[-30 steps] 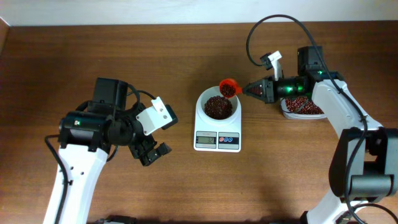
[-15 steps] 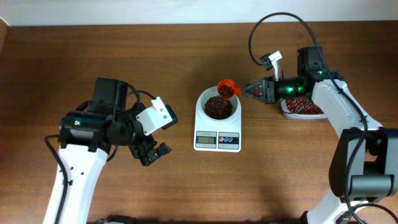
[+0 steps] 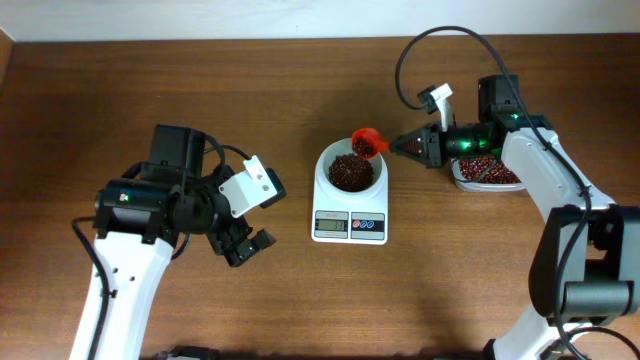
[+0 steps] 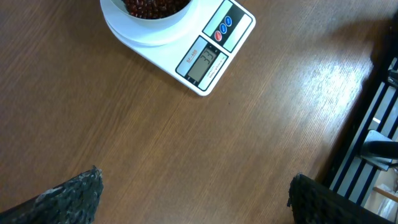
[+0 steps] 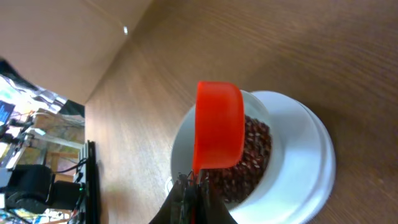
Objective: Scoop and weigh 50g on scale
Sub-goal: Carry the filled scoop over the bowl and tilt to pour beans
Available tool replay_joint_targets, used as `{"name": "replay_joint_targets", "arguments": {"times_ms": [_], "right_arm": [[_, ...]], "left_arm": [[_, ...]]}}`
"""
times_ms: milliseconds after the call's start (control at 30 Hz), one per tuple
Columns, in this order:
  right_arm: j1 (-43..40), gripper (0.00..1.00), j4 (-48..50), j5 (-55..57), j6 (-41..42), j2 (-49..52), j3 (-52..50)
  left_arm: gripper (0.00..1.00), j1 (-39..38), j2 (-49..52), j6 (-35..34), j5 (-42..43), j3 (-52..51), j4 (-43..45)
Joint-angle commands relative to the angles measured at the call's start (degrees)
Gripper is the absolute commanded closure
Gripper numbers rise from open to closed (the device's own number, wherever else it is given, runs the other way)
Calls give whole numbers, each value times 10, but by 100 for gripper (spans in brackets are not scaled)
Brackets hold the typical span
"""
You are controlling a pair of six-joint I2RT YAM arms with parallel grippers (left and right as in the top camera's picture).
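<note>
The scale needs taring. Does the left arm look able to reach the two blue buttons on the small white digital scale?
Probably yes: only bare wooden table lies between the open left gripper and the buttons; the right gripper holds its orange-red plastic scoop over the bowl's far rim.

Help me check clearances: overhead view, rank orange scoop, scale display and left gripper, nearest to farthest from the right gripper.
1. Orange scoop, held by the right gripper, above the bowl.
2. Scale display, in front of the bowl.
3. Left gripper, far left.
</note>
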Motion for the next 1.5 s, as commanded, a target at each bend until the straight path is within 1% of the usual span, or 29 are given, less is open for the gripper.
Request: {"name": "replay_joint_targets", "arguments": {"times_ms": [0, 67, 133, 200, 267, 300, 333, 367, 400, 433, 500, 567, 633, 667, 700, 767, 800, 833, 933, 967, 1000, 1033, 1067, 1200, 1233, 1267, 1300, 1367, 1467], "right_arm": [[2, 96, 0, -59, -23, -7, 1], [2, 96, 7, 25, 35, -7, 1], [3, 96, 7, -61, -21, -7, 1], [3, 96, 6, 42, 56, -7, 1], [3, 96, 10, -67, -31, -7, 1], [3, 96, 13, 14, 20, -7, 1], [3, 96, 12, 35, 49, -7, 1], [3, 96, 15, -59, -8, -7, 1], [3, 96, 19, -50, -26, -7, 1], [3, 96, 17, 35, 39, -7, 1], [3, 96, 15, -61, -14, -7, 1], [2, 96, 12, 22, 50, -7, 1], [2, 96, 20, -117, -25, -7, 1], [3, 96, 19, -1, 31, -7, 1], [3, 96, 13, 38, 72, -7, 1], [3, 96, 14, -66, -3, -7, 1], [3, 96, 14, 9, 30, -7, 1], [3, 96, 14, 29, 57, -7, 1], [2, 96, 14, 10, 54, -7, 1], [2, 96, 16, -24, 52, -7, 1], [2, 96, 24, -114, -12, -7, 1], [2, 96, 28, -80, -15, -7, 1], [2, 96, 29, 11, 57, -7, 1], [6, 96, 32, 17, 60, -7, 1], [6, 96, 32, 11, 60, -7, 1], [6, 96, 35, -71, 38, -7, 1], [5, 96, 36, -116, -18, -7, 1], [6, 96, 32, 48, 68, -7, 1], [6, 96, 47, 16, 64, -7, 1]], "left_arm": [[1, 0, -5, 7, 4, -2, 1], [1, 0, -5, 7, 4, -2, 1], [1, 0, -5, 7, 4, -2, 1], [1, 0, -5, 7, 4, -2, 1], [1, 0, -5, 7, 4, -2, 1], [1, 0, -5, 7, 4, -2, 1], [1, 0, -5, 7, 4, -2, 1], [1, 0, -5, 7, 4, -2, 1], [1, 0, -5, 7, 4, -2, 1], [1, 0, -5, 7, 4, -2, 1], [1, 0, -5, 7, 4, -2, 1], [1, 0, -5, 7, 4, -2, 1], [1, 0, -5, 7, 4, -2, 1], [1, 0, -5, 7, 4, -2, 1], [1, 0, -5, 7, 4, -2, 1], [1, 0, -5, 7, 4, -2, 1], [1, 0, -5, 7, 4, -2, 1], [1, 0, -5, 7, 4, -2, 1], [1, 0, -5, 7, 4, -2, 1], [1, 0, -5, 7, 4, -2, 1], [1, 0, -5, 7, 4, -2, 1], [1, 0, -5, 7, 4, -2, 1], [1, 0, -5, 7, 4, -2, 1], [2, 0, -5, 7, 4, -2, 1], [1, 0, -5, 7, 4, -2, 1], [1, 0, -5, 7, 4, -2, 1], [1, 0, -5, 7, 4, -2, 1], [1, 0, -5, 7, 4, -2, 1], [1, 0, -5, 7, 4, -2, 1]]}}
